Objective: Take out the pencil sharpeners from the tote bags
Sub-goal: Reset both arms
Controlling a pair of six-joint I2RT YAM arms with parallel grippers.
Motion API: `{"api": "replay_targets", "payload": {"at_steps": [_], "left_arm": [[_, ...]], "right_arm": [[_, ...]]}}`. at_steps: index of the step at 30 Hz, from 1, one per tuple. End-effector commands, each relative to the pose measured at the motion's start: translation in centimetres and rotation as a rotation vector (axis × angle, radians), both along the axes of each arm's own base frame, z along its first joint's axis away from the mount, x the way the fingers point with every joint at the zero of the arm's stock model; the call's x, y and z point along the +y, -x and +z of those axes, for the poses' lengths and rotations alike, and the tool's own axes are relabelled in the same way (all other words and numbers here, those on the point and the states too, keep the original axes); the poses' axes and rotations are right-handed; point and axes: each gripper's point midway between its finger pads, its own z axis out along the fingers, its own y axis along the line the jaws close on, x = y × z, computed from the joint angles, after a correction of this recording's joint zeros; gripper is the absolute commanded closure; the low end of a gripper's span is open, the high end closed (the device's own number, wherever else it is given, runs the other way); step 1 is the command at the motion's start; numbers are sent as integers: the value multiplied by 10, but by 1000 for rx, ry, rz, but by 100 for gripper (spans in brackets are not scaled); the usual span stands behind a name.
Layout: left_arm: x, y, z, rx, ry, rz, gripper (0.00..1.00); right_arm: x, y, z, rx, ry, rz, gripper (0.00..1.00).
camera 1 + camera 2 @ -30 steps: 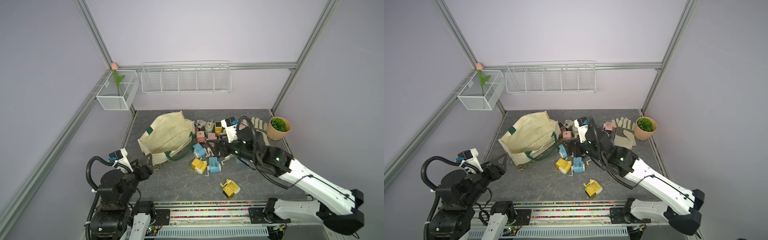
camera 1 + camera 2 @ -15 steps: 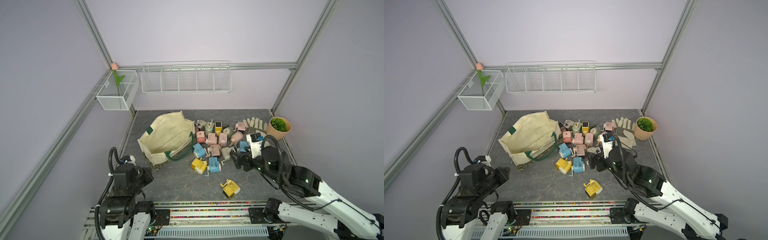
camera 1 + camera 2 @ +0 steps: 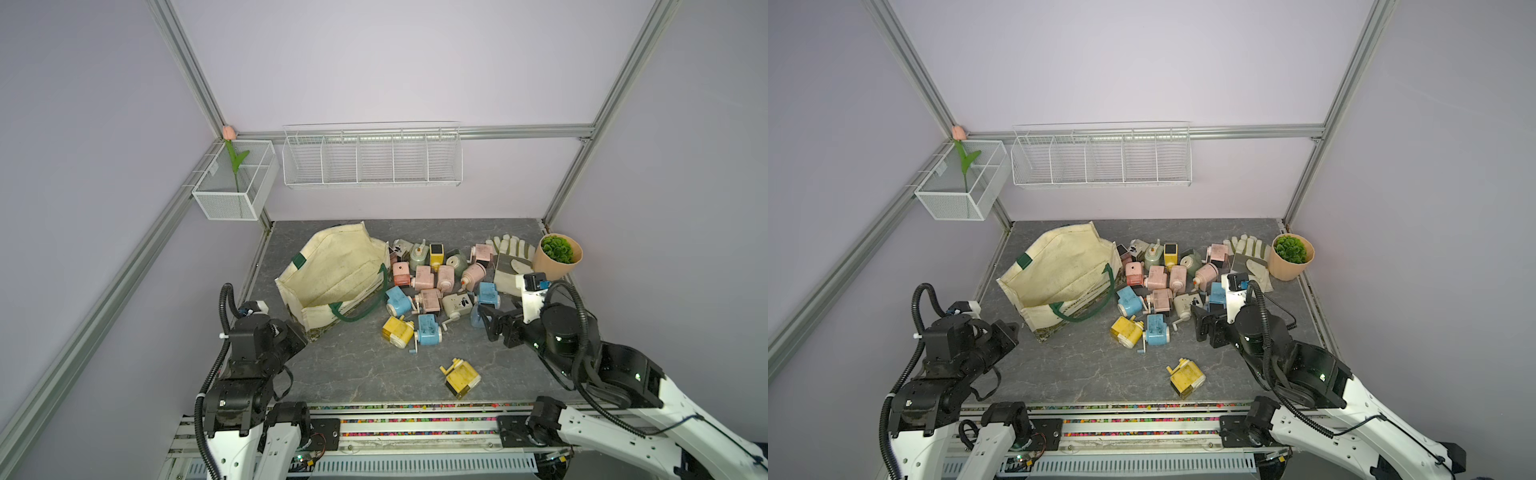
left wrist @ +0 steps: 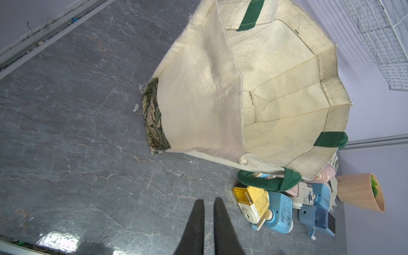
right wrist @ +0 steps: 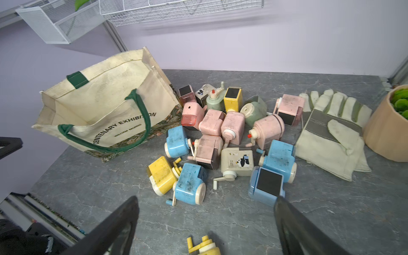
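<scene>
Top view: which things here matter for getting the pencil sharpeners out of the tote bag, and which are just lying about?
Part of the job: pencil sharpeners, cream canvas tote bag.
Just lying about: work gloves, potted plant, wire rack, mesh basket, pink tulip.

The cream canvas tote bag is coarse woven cloth, matt and grimy, with dark green webbing handles. The pastel plastic pencil sharpeners are smooth but scuffed and dull. The grey desk looks like veined stone with a faint sheen. The pale work gloves are soft cloth; the tan ribbed pot is matt; the white wire rack is coated metal.
</scene>
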Motion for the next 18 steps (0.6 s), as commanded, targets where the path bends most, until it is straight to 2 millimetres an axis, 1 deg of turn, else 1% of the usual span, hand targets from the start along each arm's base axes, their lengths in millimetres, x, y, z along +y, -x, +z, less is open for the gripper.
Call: {"api": "replay_targets", "payload": {"at_steps": [1,4,6,8,10,11,13,16,18], "left_arm": [[4,-4,3,-32,12,34,87],[4,-9,3,-32,13,34,87],[2,-17,-3,-41,29,40,87],[-3,-27,-18,-35,54,22,87],[-4,-35,-34,-7,49,20,87],[-4,-38,-39,9,42,21,87],[-4,-44,-44,17,36,18,87],[-2,-55,-55,-19,16,30,87],[0,-64,-68,-38,-8,27,85]], "right_arm": [[-20,-5,-8,-19,62,-89,1],[-22,-6,-16,-7,70,-107,1],[-20,-8,-22,0,80,-107,1],[-21,-10,-28,7,91,-124,1],[-20,-12,-32,11,95,-131,1],[-19,-13,-34,14,98,-131,1],[-17,-15,-39,21,110,-134,0],[-19,-21,-50,34,146,-168,1],[-25,-27,-65,43,186,-206,2]]}}
